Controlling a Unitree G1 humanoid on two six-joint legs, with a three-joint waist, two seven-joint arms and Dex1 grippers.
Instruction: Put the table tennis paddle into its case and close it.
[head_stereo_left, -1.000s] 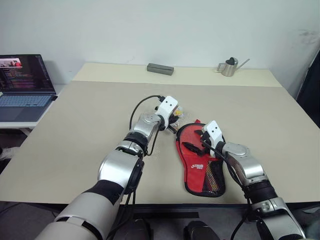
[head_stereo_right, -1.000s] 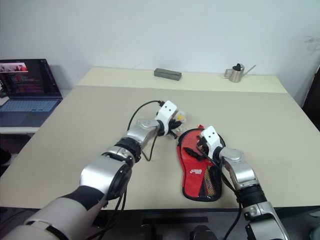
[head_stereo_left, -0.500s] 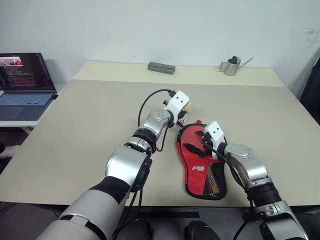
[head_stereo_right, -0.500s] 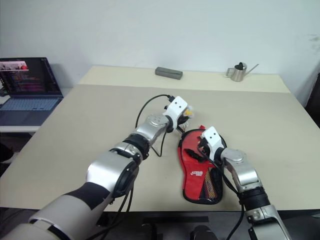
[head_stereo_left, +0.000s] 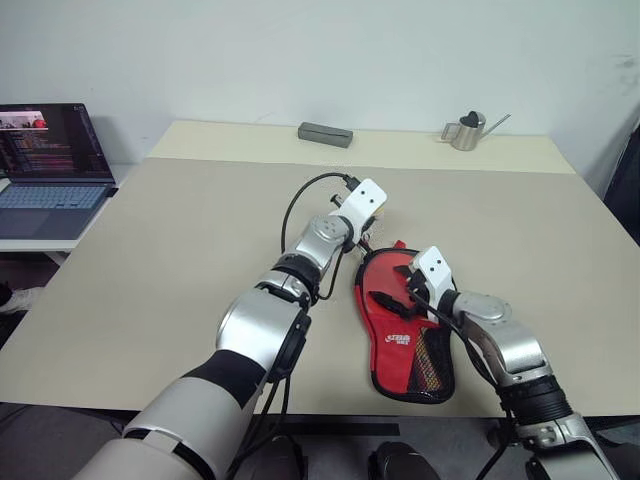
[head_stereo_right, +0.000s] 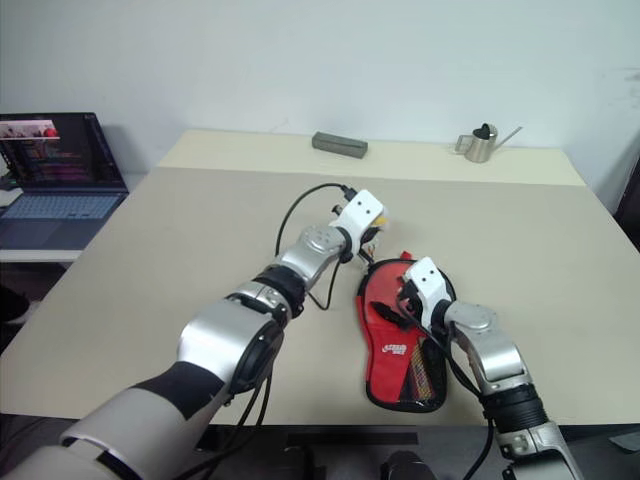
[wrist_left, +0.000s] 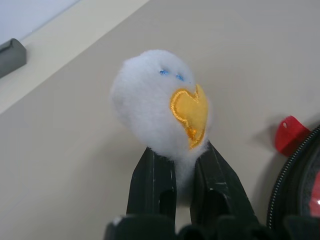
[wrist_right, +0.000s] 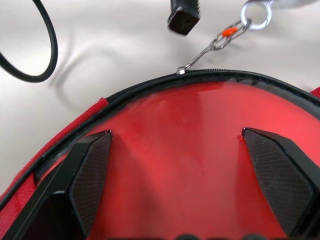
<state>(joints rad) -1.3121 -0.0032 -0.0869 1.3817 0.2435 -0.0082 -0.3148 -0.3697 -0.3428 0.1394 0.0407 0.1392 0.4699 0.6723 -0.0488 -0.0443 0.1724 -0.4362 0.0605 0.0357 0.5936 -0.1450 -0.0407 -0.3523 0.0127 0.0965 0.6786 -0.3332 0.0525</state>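
The case (head_stereo_left: 404, 325) lies flat on the beige counter (head_stereo_left: 180, 250), red clear-plastic side up, its round end toward the far edge. From the head views the left gripper (head_stereo_left: 372, 222) sits just beyond that round end with a yellow speck at its tip; the left wrist view makes it plain that its two black fingers (wrist_left: 152, 182) are pressed together on the base of a fluffy white charm (wrist_left: 157, 102) with a yellow heart patch. The right wrist view adds a small metal clasp chain (wrist_right: 220, 39) running from the case's zipper edge up toward that charm. The right gripper (head_stereo_left: 397, 285) rests over the round part of the case, its fingers (wrist_right: 90, 172) spread wide with red plastic between them. Whether the paddle is inside the case cannot be told. Well beyond the case, by the wall, lie a grey block (head_stereo_left: 325, 134) and a small metal watering can (head_stereo_left: 467, 131); off to the case's left an open laptop (head_stereo_left: 45, 160) stands on a side table.
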